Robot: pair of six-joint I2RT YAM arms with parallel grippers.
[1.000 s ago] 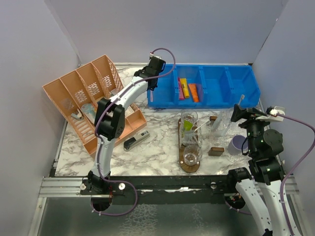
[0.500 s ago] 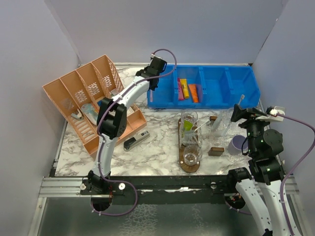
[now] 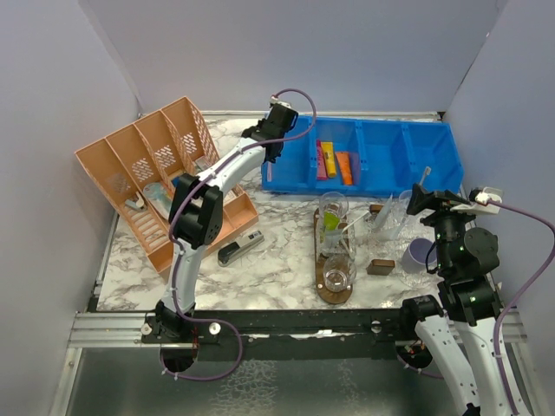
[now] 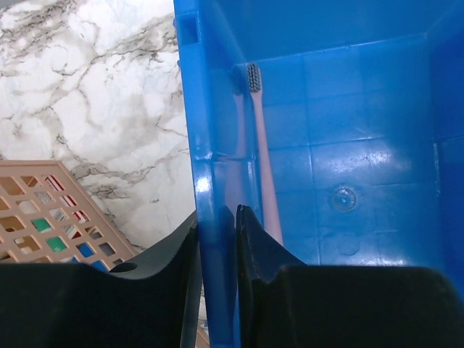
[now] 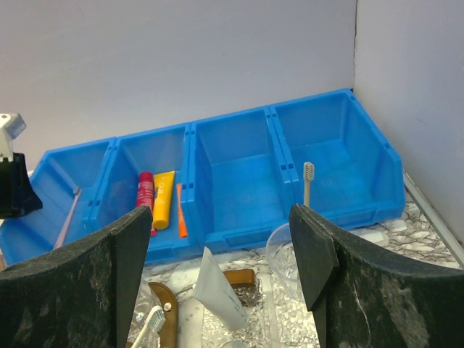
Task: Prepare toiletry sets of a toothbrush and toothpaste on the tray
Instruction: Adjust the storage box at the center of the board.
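The dark wooden tray (image 3: 334, 296) lies mid-table with clear tumblers on it. The far tumbler (image 3: 333, 212) holds a lime green tube and a pale toothbrush; the near tumbler (image 3: 339, 276) looks empty. More tumblers (image 3: 392, 218) stand right of the tray, one with a white tube (image 5: 217, 290), one with a toothbrush (image 5: 307, 181). My left gripper (image 4: 217, 217) is shut on the left wall of the blue bin (image 4: 206, 130), whose end compartment holds a pink toothbrush (image 4: 259, 145). My right gripper (image 5: 221, 210) is open and empty above the tumblers.
The blue bin (image 3: 381, 156) holds red, yellow and orange tubes (image 5: 162, 197). An orange divided basket (image 3: 139, 173) stands at the left. A dark stapler-like thing (image 3: 240, 249), a purple cup (image 3: 419, 254) and a small brown block (image 3: 380, 267) lie nearby.
My left gripper has moved right with the bin's wall in it, and the blue bin has slid to the right. The right arm has not moved.
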